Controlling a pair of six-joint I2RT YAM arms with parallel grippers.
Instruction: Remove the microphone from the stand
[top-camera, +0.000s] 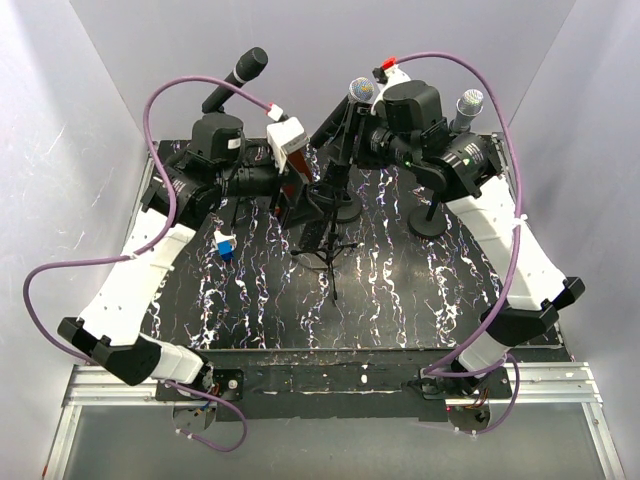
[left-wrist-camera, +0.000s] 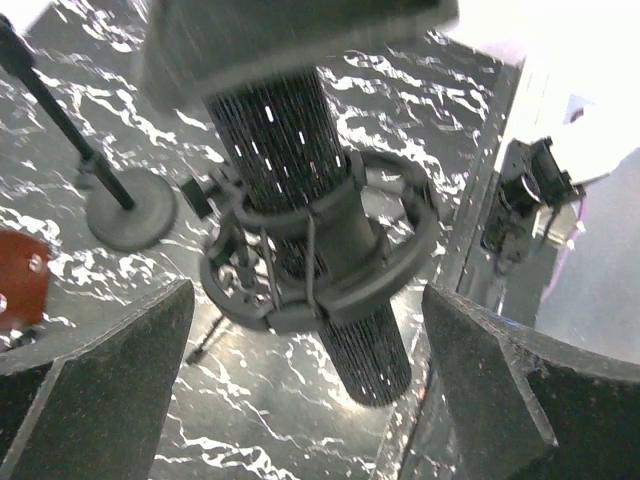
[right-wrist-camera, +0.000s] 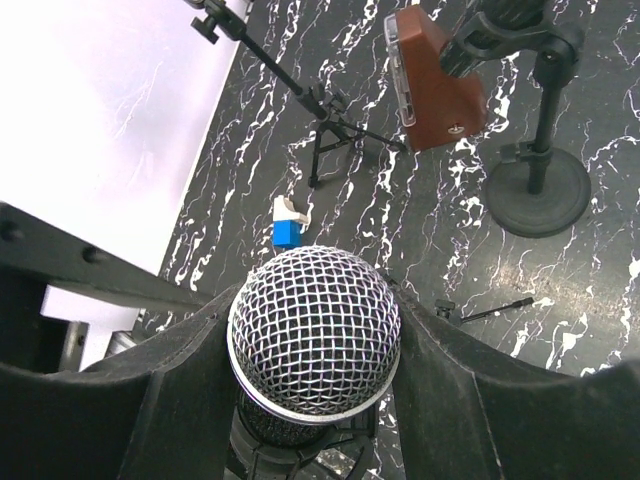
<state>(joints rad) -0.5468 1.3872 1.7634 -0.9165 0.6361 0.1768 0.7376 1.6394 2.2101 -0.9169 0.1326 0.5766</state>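
A microphone with a silver mesh head (right-wrist-camera: 315, 330) stands between the fingers of my right gripper (right-wrist-camera: 315, 318). Both pads press against the head, so the gripper is shut on it. Below the head, the black clip of its stand (right-wrist-camera: 300, 462) still surrounds the body. In the top view this microphone (top-camera: 360, 90) is near the centre, with my right gripper (top-camera: 363, 113) on it above a small tripod stand (top-camera: 345, 207). My left gripper (left-wrist-camera: 300, 400) is open and holds nothing. It faces a black mesh-bodied microphone in a ring mount (left-wrist-camera: 330, 250).
A second silver-headed microphone (top-camera: 470, 103) stands on a round base (top-camera: 430, 222) at the right. A black microphone (top-camera: 240, 72) leans at the back left. The small tripod (top-camera: 325, 255) is mid-table, and a blue and white block (top-camera: 224, 245) lies to its left.
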